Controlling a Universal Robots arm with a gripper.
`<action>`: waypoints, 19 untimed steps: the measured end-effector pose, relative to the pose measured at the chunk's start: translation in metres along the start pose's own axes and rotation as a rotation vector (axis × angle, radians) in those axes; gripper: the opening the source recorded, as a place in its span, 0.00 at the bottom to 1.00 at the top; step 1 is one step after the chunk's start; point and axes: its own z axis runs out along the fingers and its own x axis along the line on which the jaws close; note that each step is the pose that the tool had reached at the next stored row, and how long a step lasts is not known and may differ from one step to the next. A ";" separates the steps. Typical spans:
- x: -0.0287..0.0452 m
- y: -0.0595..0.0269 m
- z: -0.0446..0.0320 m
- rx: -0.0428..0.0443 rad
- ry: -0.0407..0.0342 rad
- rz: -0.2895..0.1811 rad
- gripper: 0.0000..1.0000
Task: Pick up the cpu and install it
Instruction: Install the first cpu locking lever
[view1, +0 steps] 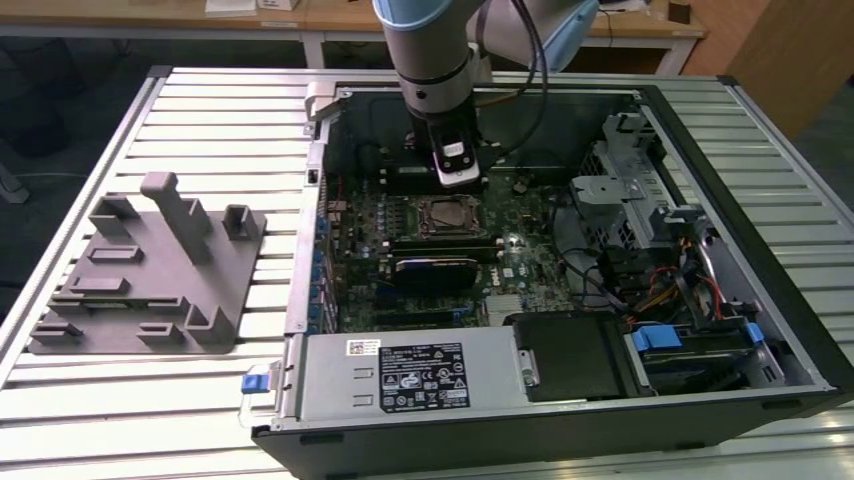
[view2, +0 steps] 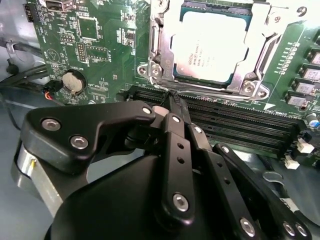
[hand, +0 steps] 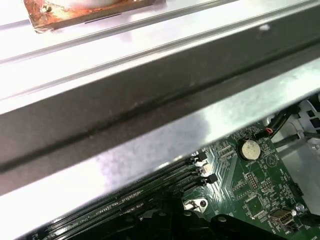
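Note:
The cpu (view2: 210, 45) lies flat in the motherboard socket, silvery top up, with the metal socket frame (view2: 157, 55) around it. In the exterior view the cpu (view1: 441, 215) sits mid-board inside the open computer case (view1: 314, 250). My gripper (view2: 172, 100) hovers just short of the socket over the memory slots. Its black fingers (view2: 175, 145) are shut together with nothing between them. In the exterior view the gripper (view1: 457, 180) hangs on the arm just behind the socket.
A grey fixture block (view1: 147, 270) stands on the slatted table at the exterior view's left. Inside the case are memory slots (view2: 235, 120), a coin battery (view2: 73, 81), a power supply (view1: 400, 375) and a drive cage (view1: 641, 200). The case wall (hand: 150, 100) crosses the first wrist view.

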 end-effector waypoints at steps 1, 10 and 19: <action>0.0000 0.0000 0.0000 0.0000 0.0000 0.000 0.11; -0.0001 0.0000 0.0001 0.0194 0.0008 -0.003 0.11; -0.0007 0.0001 0.0011 0.1316 0.0376 -0.012 0.11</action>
